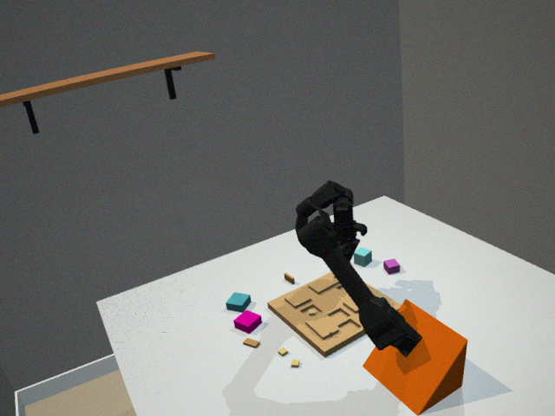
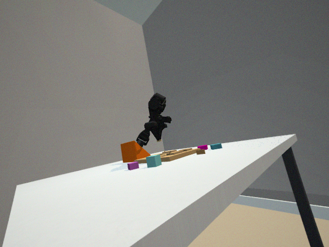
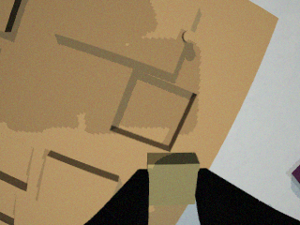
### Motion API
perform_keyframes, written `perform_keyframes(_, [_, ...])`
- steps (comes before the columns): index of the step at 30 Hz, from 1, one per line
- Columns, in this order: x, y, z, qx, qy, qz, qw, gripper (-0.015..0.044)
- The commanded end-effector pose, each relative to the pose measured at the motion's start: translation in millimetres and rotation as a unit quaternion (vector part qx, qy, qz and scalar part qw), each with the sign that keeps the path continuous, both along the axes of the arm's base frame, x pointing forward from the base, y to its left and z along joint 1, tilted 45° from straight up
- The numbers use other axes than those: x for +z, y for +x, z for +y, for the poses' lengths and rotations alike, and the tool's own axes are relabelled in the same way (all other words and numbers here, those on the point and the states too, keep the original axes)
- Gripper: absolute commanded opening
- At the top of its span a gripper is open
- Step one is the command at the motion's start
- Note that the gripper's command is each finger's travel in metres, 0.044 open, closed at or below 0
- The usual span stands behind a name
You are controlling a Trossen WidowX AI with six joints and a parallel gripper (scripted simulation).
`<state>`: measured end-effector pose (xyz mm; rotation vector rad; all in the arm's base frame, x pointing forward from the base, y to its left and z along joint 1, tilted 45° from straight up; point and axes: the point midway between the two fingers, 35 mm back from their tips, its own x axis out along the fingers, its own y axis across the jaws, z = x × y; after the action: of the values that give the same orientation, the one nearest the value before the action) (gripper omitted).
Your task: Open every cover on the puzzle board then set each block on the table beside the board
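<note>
Pincer (image 3: 172, 183) fingers are pinched almost together on a small tan block (image 3: 172, 178), held up in the air above the puzzle board (image 3: 94, 44). The wrist view shows the block and the open square well (image 3: 153, 112) below it. From the top view, the arm (image 1: 354, 286) hides the block.

No text, label, brand, number or sign can be read in any view. The puzzle board (image 1: 299, 308), the blocks, the orange base (image 1: 441, 358) and the table (image 1: 179, 358) carry no legible markings.
</note>
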<state>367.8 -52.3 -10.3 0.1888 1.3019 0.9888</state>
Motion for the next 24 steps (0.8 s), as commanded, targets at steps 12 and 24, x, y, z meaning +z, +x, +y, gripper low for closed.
perform_keyframes(12, [-35,-21,-44,0.001,-0.007,0.003,1.000,0.0080])
perform_keyframes(24, [-63,-43,-76,0.001,-0.008,0.003,1.000,0.0080])
